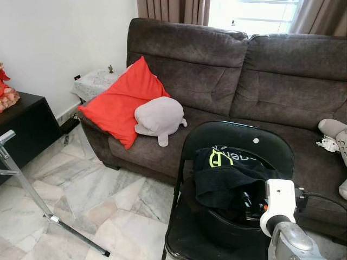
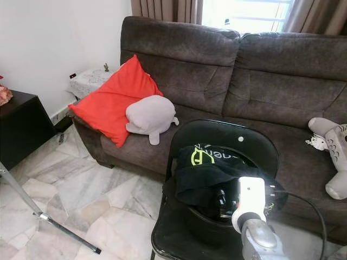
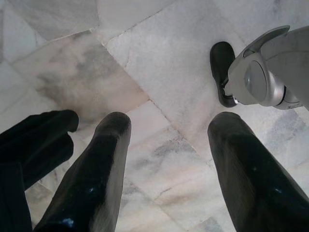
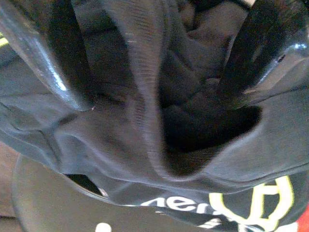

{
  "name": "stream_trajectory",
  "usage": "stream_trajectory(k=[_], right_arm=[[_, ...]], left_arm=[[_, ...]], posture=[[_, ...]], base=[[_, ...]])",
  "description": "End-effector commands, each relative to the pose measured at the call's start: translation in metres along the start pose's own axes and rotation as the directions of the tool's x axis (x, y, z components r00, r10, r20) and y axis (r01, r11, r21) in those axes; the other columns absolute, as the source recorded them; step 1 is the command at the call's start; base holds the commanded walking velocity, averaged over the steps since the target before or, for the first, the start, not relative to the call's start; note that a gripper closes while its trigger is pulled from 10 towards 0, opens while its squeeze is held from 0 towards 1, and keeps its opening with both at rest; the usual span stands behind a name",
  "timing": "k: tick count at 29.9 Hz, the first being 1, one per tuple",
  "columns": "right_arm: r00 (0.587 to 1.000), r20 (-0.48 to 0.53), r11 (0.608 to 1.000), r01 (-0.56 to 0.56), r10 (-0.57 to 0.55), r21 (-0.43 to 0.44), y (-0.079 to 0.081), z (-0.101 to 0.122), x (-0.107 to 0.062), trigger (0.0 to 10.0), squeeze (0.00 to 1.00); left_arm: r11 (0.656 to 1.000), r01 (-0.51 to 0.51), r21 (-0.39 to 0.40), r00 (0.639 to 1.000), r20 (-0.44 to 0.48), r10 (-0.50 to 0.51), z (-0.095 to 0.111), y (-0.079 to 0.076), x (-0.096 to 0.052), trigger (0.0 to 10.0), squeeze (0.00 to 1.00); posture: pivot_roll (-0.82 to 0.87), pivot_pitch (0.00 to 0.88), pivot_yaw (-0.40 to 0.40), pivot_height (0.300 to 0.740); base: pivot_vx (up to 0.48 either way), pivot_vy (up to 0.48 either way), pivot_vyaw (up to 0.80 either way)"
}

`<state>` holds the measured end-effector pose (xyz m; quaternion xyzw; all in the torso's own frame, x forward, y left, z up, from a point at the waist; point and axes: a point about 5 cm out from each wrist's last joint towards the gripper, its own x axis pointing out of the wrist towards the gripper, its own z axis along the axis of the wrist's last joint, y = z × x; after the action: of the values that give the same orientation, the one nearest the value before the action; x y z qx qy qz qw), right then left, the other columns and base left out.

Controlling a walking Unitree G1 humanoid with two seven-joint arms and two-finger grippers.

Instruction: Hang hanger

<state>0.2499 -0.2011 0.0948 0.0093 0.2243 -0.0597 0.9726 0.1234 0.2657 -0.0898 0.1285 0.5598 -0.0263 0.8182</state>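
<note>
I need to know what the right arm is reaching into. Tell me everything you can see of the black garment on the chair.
The black garment is soft knit fabric, crumpled in a heap over a dark round tub on the black chair. It bears yellow-green and white lettering, folded and only partly legible. In the right wrist view the right gripper has its jaws spread around a raised fold of the cloth, both black fingers pressing into it.

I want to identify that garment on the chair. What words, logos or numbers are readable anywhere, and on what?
"ner": white letters, part of a word cut off by a fold, on the black garment, which the right pincer reaches into.
Yellow-green logo mark on the same garment: shape unclear, not readable.
No other text is legible.
</note>
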Motion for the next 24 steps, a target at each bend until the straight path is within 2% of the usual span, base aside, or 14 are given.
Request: stream_trajectory(k=[1,4,5,8,9,10,11,12,13,15,16,23,24], right_arm=[[1.0,0.005,0.999,0.026,-0.026,0.036,-0.002,0.002,0.003,10.0,0.0],[0.999,0.03,0.998,0.018,-0.02,0.059,0.0,0.006,0.004,10.0,0.0],[0.999,0.033,0.998,0.015,-0.018,0.069,0.001,0.006,0.005,0.0,0.0],[1.0,0.025,0.996,0.008,-0.01,0.087,0.003,0.006,0.007,0.0,0.0],[1.0,0.017,0.996,0.002,-0.004,0.093,0.005,0.005,0.008,0.5,0.0],[1.0,0.011,0.995,-0.002,0.001,0.096,0.007,0.004,0.008,2.4,0.0],[1.0,0.019,0.995,-0.016,0.014,0.1,0.01,0.004,0.009,1.1,0.0],[1.0,0.019,0.995,-0.016,0.014,0.1,0.01,0.004,0.009,1.1,0.0],[0.999,0.024,0.995,-0.024,0.022,0.098,0.012,0.005,0.009,0.0,0.0],[0.999,0.016,0.994,-0.03,0.029,0.102,0.014,0.004,0.009,0.0,0.0],[0.999,0.007,0.995,-0.032,0.032,0.099,0.016,0.003,0.009,10.0,0.0],[0.999,-0.005,0.994,-0.032,0.033,0.1,0.018,0.0,0.01,10.0,0.0],[1.0,0.004,0.994,-0.03,0.03,0.104,0.017,0.001,0.01,7.3,0.0]], left_arm=[[1.0,-0.005,0.013,1.0,-0.012,0.005,-0.003,0.003,-0.001,10.0,0.0],[1.0,-0.006,0.013,1.0,-0.011,0.006,-0.002,0.003,-0.001,10.0,0.0],[1.0,-0.006,0.013,1.0,-0.011,0.006,-0.002,0.003,-0.001,10.0,0.0],[1.0,-0.005,0.012,1.0,-0.012,0.005,-0.002,0.003,-0.001,10.0,0.0],[1.0,-0.005,0.011,1.0,-0.011,0.005,-0.002,0.003,-0.001,10.0,0.0],[1.0,-0.004,0.01,1.0,-0.011,0.004,-0.002,0.003,-0.001,10.0,0.0],[1.0,-0.004,0.01,1.0,-0.011,0.004,-0.002,0.003,-0.001,10.0,0.0],[1.0,-0.004,0.01,1.0,-0.011,0.004,-0.002,0.003,-0.001,10.0,0.0],[1.0,-0.004,0.01,1.0,-0.012,0.004,-0.002,0.003,-0.001,10.0,0.0],[1.0,-0.005,0.01,1.0,-0.012,0.005,-0.002,0.003,-0.001,10.0,0.0],[1.0,-0.004,0.01,1.0,-0.013,0.004,-0.002,0.003,-0.001,10.0,0.0],[1.0,0.0,0.012,1.0,-0.015,0.0,-0.002,0.003,-0.001,10.0,0.0],[1.0,0.001,0.015,1.0,-0.018,0.0,-0.002,0.003,-0.001,10.0,0.0]], posture=[[0.01,0.0,0.037,0.74],[0.01,0.0,0.037,0.74],[0.01,0.0,0.037,0.74],[0.01,0.0,0.037,0.74],[0.01,0.0,0.036,0.74],[0.01,0.0,0.036,0.74],[0.01,0.0,0.036,0.74],[0.01,0.0,0.036,0.74],[0.01,0.0,0.036,0.74],[0.01,0.0,0.036,0.74],[0.02,0.0,0.037,0.74],[0.02,0.0,0.038,0.74],[0.02,0.0,0.037,0.74]], base=[[0.0,0.0,0.0],[0.0,0.0,0.0],[0.0,0.0,0.0],[0.0,0.0,0.0],[0.0,0.0,0.0],[0.0,0.0,0.0],[0.0,0.0,0.0],[0.0,0.0,0.0],[0.0,0.0,0.0],[0.0,0.0,0.0],[0.0,0.0,0.0],[0.0,0.0,0.0],[0.0,0.0,0.0]])
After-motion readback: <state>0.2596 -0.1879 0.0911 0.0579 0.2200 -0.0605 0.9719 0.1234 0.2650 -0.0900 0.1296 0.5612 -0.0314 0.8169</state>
